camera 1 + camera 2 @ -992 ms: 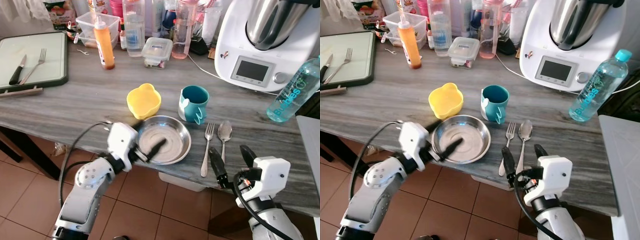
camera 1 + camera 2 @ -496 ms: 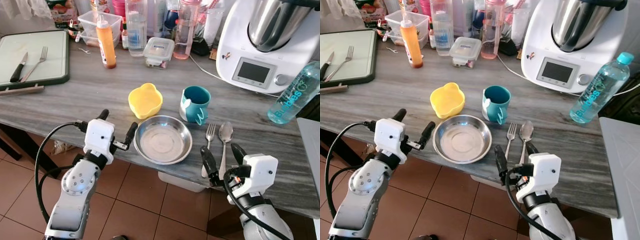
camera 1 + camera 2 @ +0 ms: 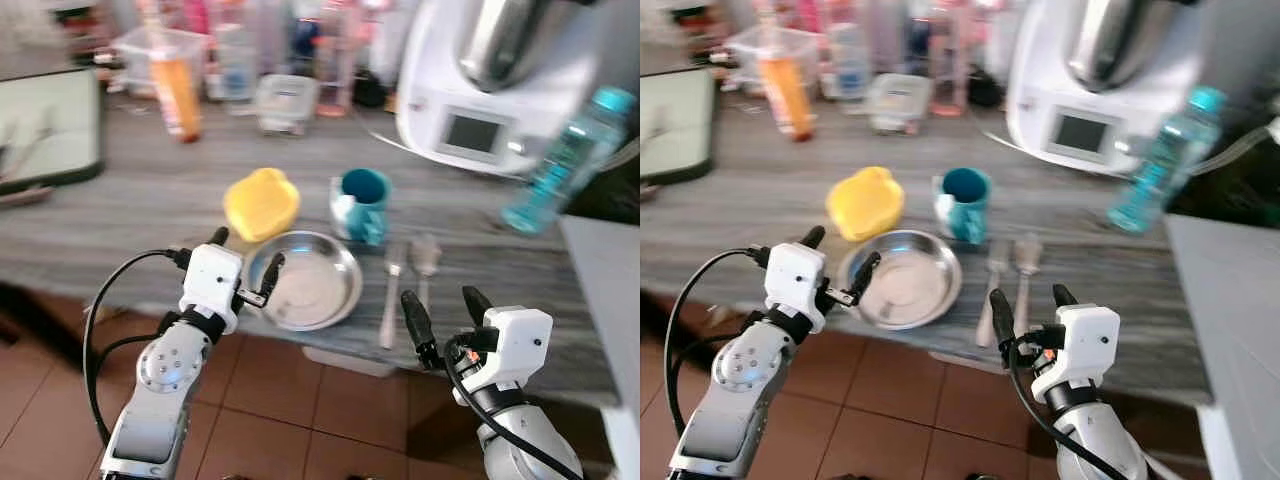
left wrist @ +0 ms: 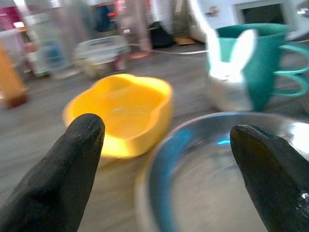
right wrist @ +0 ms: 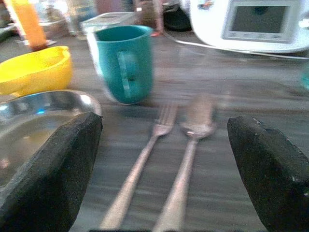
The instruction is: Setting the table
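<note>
Steel plate (image 3: 305, 290) lies at the table (image 3: 120, 210) edge, just ahead of the left gripper (image 3: 245, 268), fingers apart; right gripper (image 3: 440, 315), fingers apart, faces fork (image 3: 390, 300) and spoon (image 3: 427, 258); a nudge risks knocking either off

No text, label, brand or number can be read. The lettering running down the blue water bottle (image 3: 563, 162) is smeared by blur, the screen on the white kitchen machine (image 5: 260, 19) shows no legible characters, and the containers at the back of the table (image 3: 140, 200) are too blurred to read.
</note>
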Robot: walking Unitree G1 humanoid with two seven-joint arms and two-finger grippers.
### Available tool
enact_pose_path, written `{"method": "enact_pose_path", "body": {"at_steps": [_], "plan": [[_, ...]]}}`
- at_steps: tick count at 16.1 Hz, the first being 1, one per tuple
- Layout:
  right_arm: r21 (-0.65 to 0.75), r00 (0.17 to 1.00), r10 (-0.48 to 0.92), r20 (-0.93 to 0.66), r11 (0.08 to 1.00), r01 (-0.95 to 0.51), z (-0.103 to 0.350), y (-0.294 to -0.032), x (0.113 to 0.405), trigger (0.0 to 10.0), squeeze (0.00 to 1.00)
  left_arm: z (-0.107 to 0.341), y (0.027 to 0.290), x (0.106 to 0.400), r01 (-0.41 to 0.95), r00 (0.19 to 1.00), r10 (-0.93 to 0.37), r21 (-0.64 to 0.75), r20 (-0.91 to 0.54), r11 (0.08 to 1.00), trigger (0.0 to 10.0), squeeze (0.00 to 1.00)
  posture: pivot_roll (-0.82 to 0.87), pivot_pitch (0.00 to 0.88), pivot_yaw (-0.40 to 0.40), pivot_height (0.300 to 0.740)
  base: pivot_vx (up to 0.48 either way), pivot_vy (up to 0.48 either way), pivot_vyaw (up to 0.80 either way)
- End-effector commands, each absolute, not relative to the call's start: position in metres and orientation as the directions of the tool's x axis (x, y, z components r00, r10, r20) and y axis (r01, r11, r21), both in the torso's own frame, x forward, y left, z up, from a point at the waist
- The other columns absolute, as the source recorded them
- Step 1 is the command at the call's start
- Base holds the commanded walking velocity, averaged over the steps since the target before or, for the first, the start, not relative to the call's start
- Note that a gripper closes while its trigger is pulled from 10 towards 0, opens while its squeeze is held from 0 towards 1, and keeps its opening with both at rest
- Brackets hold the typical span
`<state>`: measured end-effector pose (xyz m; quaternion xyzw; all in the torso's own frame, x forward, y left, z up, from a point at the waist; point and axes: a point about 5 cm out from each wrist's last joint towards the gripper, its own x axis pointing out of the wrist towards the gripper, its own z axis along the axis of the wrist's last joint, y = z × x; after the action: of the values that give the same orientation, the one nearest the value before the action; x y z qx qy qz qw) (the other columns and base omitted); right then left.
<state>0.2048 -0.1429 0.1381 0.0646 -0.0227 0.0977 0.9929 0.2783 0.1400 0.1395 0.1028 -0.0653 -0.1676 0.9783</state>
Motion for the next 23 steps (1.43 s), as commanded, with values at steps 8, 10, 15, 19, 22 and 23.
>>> {"method": "enact_pose_path", "body": {"at_steps": [8,10,15,19,22,23], "plan": [[0.112,0.98,0.187,0.066,0.975,-0.194,0.1368,-0.1415,0.207,10.0,1.0,0.144,0.1358,0.2803,0.331,0.925,-0.364,0.247,0.105,0.911,10.0,0.0,0.13,0.089,-0.035,0.74,0.0,0.12,0.0],[0.107,0.98,0.191,0.064,0.975,-0.197,0.1363,-0.1413,0.2075,10.0,1.0,0.1437,0.1357,0.2807,0.331,0.925,-0.365,0.249,0.105,0.91,10.0,0.0,0.13,0.089,-0.035,0.74,0.0,0.354,0.0],[0.106,0.978,0.198,0.059,0.973,-0.203,0.1344,-0.1395,0.2071,10.0,1.0,0.1412,0.1349,0.2796,0.337,0.924,-0.37,0.251,0.098,0.907,10.0,0.0,0.13,0.098,-0.037,0.74,0.0,0.433,0.0],[0.085,0.977,0.202,0.07,0.975,-0.207,0.136,-0.1391,0.2069,10.0,1.0,0.1408,0.1321,0.2802,0.347,0.919,-0.381,0.254,0.1,0.903,10.0,0.0,0.13,0.1,-0.034,0.74,0.0,0.48,0.0],[0.074,0.977,0.201,0.077,0.976,-0.207,0.1378,-0.1399,0.2073,10.0,1.0,0.146,0.1287,0.2821,0.345,0.916,-0.382,0.25,0.121,0.905,10.0,0.0,0.12,0.103,-0.038,0.74,0.0,0.48,0.0],[0.073,0.976,0.201,0.077,0.976,-0.207,0.1379,-0.14,0.2071,10.0,1.0,0.1463,0.1282,0.2822,0.345,0.916,-0.382,0.248,0.122,0.905,10.0,0.0,0.12,0.103,-0.039,0.74,0.0,0.48,0.0]]}}
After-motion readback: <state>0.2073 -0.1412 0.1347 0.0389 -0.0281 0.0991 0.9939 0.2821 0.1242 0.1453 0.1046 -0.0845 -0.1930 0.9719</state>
